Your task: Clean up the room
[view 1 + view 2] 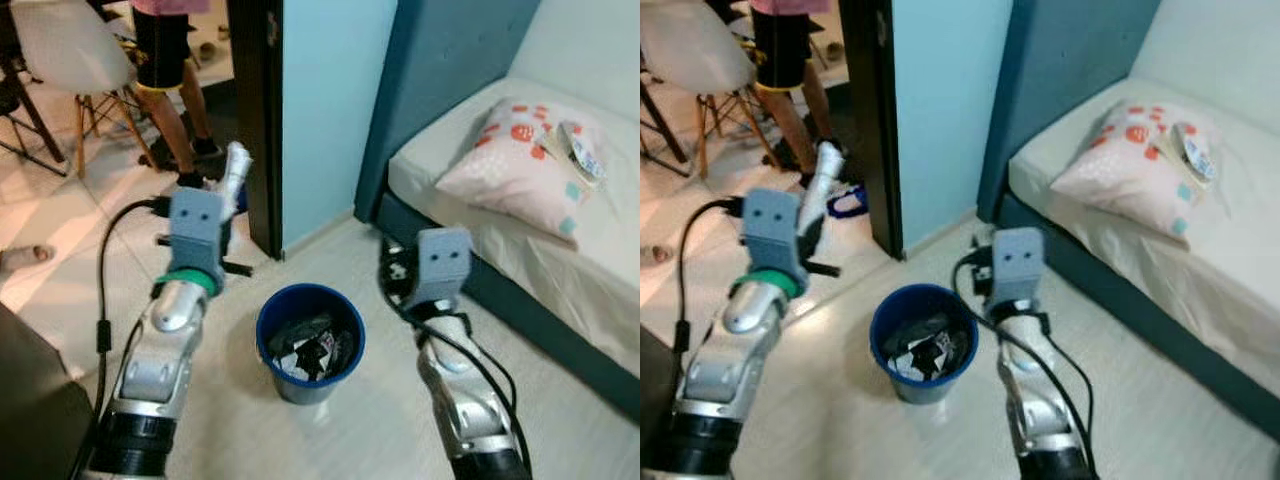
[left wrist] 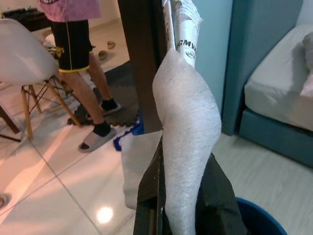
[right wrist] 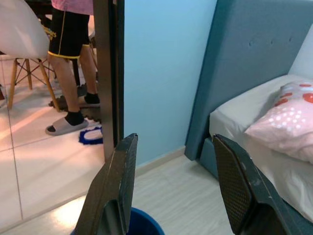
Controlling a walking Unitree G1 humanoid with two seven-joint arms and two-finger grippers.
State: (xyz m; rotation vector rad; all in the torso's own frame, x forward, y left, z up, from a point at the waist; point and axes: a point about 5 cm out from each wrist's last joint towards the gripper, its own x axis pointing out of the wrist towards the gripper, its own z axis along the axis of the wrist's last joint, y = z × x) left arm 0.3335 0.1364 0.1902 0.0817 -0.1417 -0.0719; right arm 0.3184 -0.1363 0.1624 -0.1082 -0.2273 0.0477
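My left gripper [image 1: 231, 196] is raised left of and above the blue bin [image 1: 266, 322] and is shut on a white crumpled paper [image 2: 188, 137] with a printed wrapper [image 2: 185, 29] sticking out at its tip. In the left eye view the paper [image 1: 237, 166] stands up out of the fingers. The bin sits on the floor between my two arms and holds dark and white trash [image 1: 310, 352]. My right gripper [image 3: 176, 186] hangs open to the right of the bin, above the floor, with nothing between its fingers [image 3: 116, 181].
A dark door frame [image 1: 256, 120] and a light blue wall stand just beyond the bin. A person [image 1: 165, 60] stands past the doorway beside a white chair [image 1: 60, 40]. A bed [image 1: 560, 270] with a pink pillow [image 1: 515, 160] is on the right. Dark furniture [image 1: 30, 410] is at lower left.
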